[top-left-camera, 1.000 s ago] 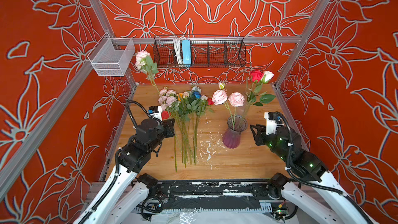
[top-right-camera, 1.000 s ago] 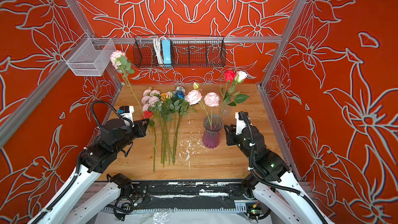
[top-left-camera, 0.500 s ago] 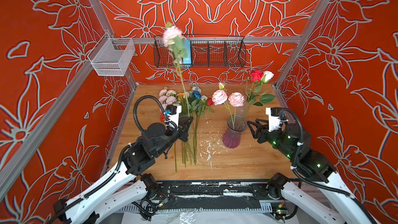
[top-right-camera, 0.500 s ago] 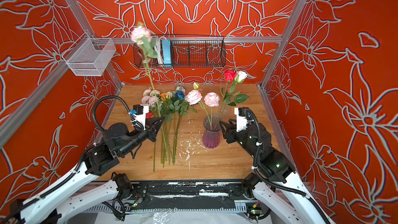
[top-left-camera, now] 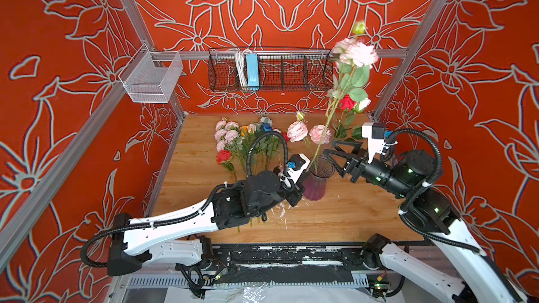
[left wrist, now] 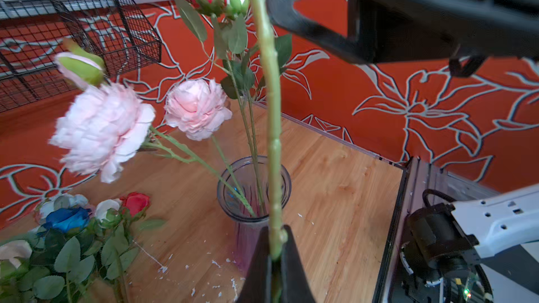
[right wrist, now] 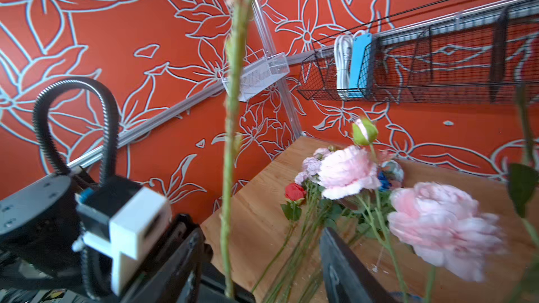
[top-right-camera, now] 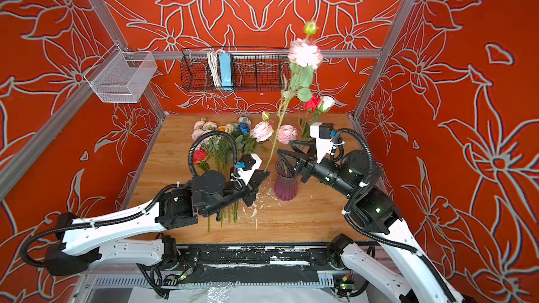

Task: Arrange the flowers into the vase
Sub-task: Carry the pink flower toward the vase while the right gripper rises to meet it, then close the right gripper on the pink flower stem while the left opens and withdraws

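My left gripper (top-left-camera: 306, 175) (left wrist: 275, 236) is shut on the lower end of a pale pink flower's stem (left wrist: 269, 83), right beside the purple glass vase (top-left-camera: 316, 183) (top-right-camera: 285, 189). The stem leans up and right to its bloom (top-left-camera: 357, 53) (top-right-camera: 304, 55), high above the vase. The vase holds two pale pink blooms (top-left-camera: 297, 131), a red rose (top-left-camera: 347, 102) and a white one (top-left-camera: 363, 104). My right gripper (top-left-camera: 331, 148) (right wrist: 258, 240) is open just right of the vase rim; in the right wrist view the held stem (right wrist: 233, 83) shows between its fingers. More flowers (top-left-camera: 248, 141) lie on the table.
A black wire basket (top-left-camera: 271, 71) with a blue box and a white cable hangs on the back wall, and a white mesh basket (top-left-camera: 151, 78) hangs at the left post. White flecks (top-left-camera: 281, 214) dot the wooden table (top-left-camera: 350, 214) near the vase.
The left arm has swung the pink flower from the left side across to the vase, its bloom now high on the right. The right gripper's jaws have spread wider.
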